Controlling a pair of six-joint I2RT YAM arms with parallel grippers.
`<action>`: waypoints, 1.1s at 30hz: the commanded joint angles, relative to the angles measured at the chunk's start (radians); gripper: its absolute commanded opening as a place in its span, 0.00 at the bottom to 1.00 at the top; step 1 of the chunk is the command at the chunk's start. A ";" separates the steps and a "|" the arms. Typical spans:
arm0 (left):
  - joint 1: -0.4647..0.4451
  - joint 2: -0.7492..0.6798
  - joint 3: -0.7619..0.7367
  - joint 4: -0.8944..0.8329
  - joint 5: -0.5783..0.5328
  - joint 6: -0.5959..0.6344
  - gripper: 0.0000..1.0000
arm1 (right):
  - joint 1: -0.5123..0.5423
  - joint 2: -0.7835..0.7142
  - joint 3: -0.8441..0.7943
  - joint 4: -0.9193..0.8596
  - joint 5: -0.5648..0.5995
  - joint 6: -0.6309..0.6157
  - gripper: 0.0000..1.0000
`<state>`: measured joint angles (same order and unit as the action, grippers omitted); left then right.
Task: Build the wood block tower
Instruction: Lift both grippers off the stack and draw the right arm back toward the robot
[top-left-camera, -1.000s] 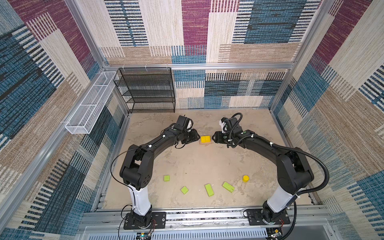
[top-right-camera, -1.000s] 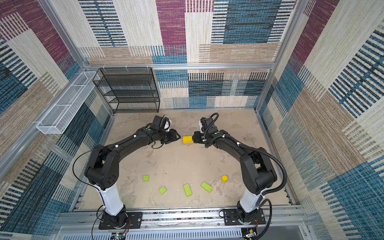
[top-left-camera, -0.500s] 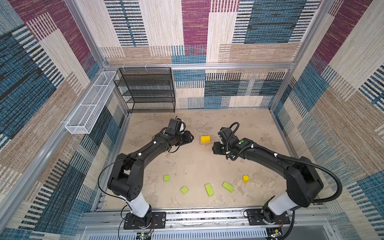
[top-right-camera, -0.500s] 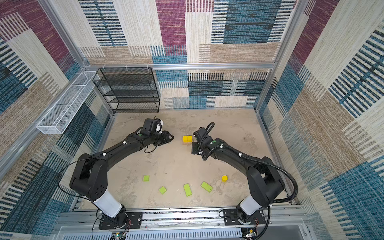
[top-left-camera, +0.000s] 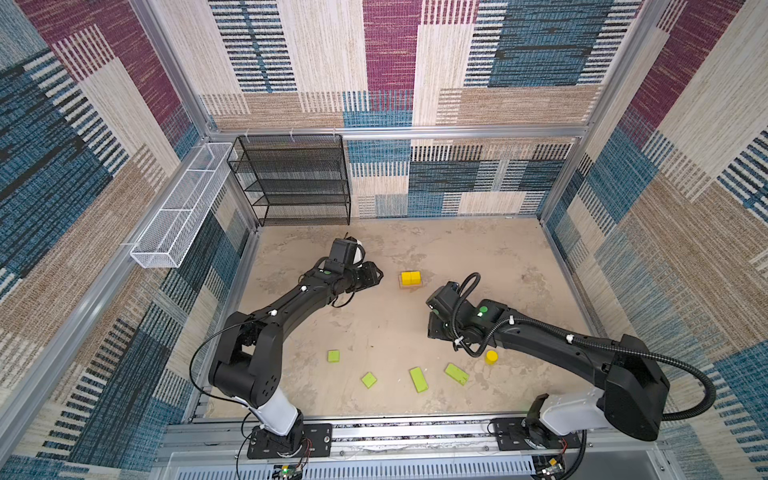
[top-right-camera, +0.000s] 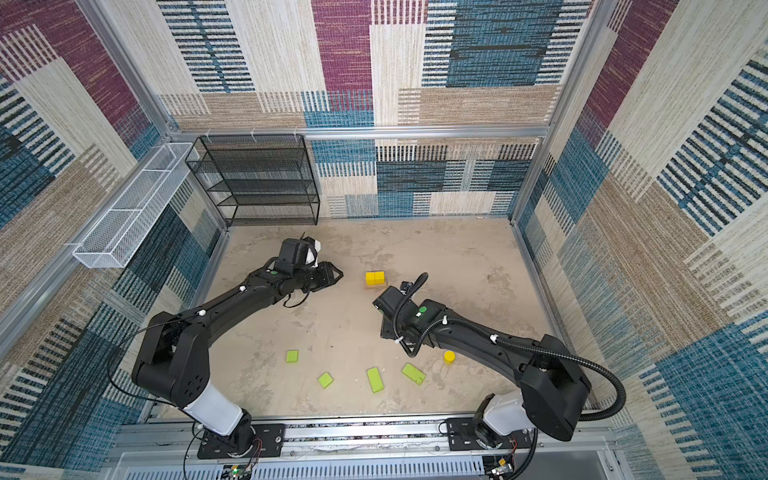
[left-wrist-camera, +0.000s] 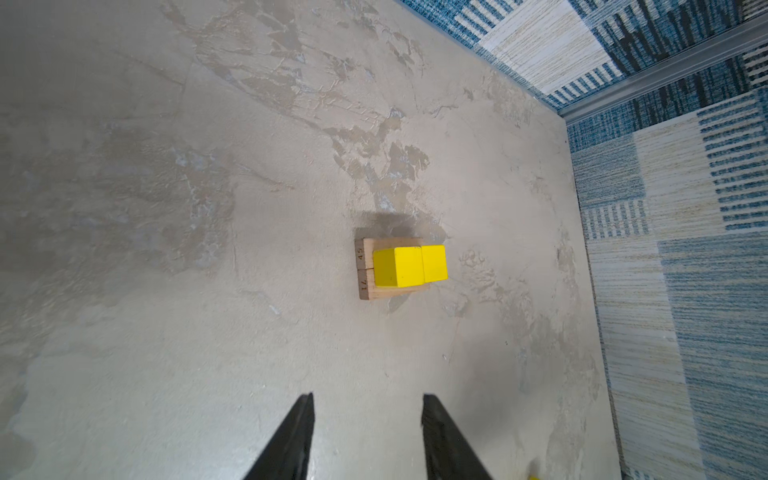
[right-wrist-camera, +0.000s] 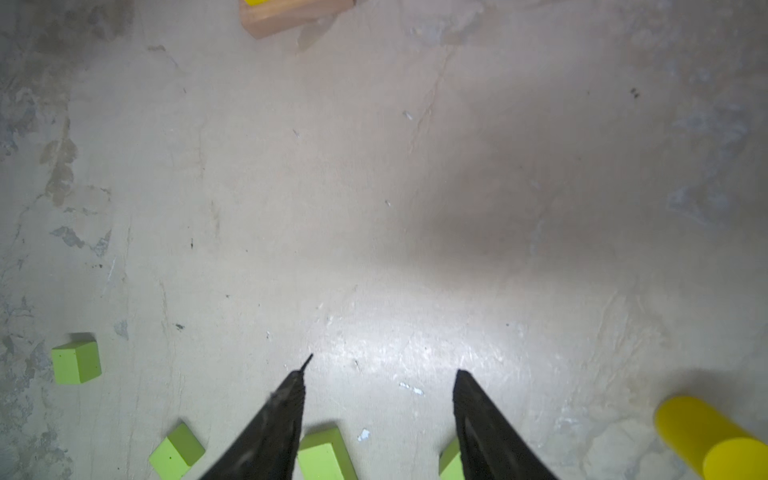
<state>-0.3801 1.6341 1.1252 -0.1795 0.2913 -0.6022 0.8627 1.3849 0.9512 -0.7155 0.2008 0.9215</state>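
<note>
The right gripper (right-wrist-camera: 382, 370), fingers wide and empty, hangs close by the flat lime-green wooden pieces (top-left-camera: 418, 379) near the front, far nearer than the left gripper (left-wrist-camera: 366, 397), parted and empty, facing the stack of yellow cubes on tan wooden bars (top-left-camera: 411, 278).

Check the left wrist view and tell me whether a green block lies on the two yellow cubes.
No, the yellow cubes sit side by side on the tan bars with nothing on top.
</note>
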 joint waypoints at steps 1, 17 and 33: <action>0.009 -0.020 -0.012 0.015 -0.006 0.020 0.47 | 0.032 -0.024 -0.020 -0.064 0.037 0.142 0.60; 0.042 -0.048 -0.048 0.034 0.000 0.014 0.47 | 0.213 -0.003 -0.064 -0.203 0.061 0.431 0.65; 0.055 -0.047 -0.051 0.039 0.012 0.013 0.47 | 0.224 -0.096 -0.168 -0.185 0.034 0.577 0.69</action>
<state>-0.3267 1.5902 1.0767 -0.1600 0.2951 -0.6010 1.0855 1.3003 0.7898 -0.8948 0.2344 1.4612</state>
